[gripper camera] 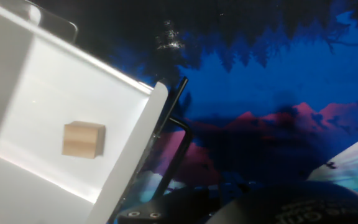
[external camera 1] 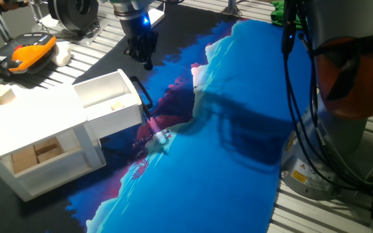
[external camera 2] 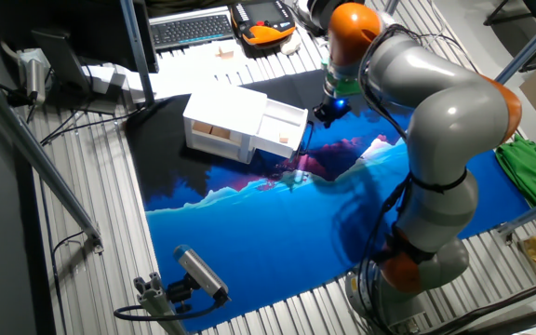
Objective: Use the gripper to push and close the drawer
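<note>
The white drawer (external camera 1: 109, 97) stands pulled out of the small white cabinet (external camera 1: 31, 120), with its black bar handle (external camera 1: 145, 97) facing right. A small wooden block (gripper camera: 84, 139) lies inside it. My black gripper (external camera 1: 146, 59), with its blue light above, hangs above and behind the drawer's front, a short way from the handle and not touching it. Its fingers look pressed together and hold nothing. In the other fixed view the gripper (external camera 2: 328, 112) is just right of the drawer (external camera 2: 282, 126). The hand view shows the drawer's front edge and handle (gripper camera: 176, 140) below.
Wooden blocks (external camera 1: 36, 155) sit in the cabinet's lower shelf and one (external camera 1: 2, 94) on the table behind it. A blue and red printed mat (external camera 1: 225, 155) covers the table. An orange-black pendant (external camera 1: 24, 55) lies behind the cabinet. The grey robot base (external camera 1: 342, 103) stands at the right.
</note>
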